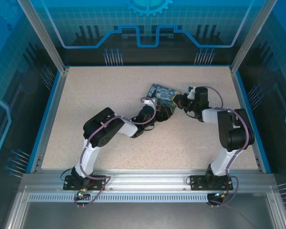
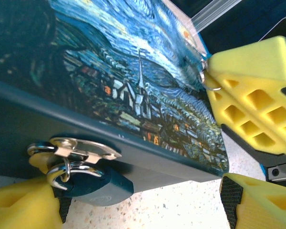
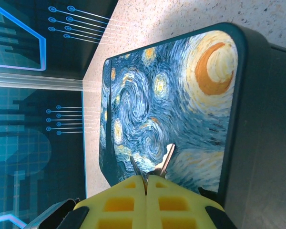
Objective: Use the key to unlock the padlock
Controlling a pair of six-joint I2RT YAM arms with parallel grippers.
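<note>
The right gripper [image 3: 146, 183] pinches the key [image 3: 166, 160], its head hidden; the spread left gripper [image 2: 140, 202] partly hides the padlock [image 2: 97, 183].

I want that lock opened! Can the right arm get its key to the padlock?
Probably, soon: the right gripper holds the key over the box lid; the padlock hangs on its side, partly hidden by the left gripper.

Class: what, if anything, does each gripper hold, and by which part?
Right gripper: the key, pinched by its head end, blade sticking out. Left gripper: nothing; its jaws stand open with the padlock between them.
</note>
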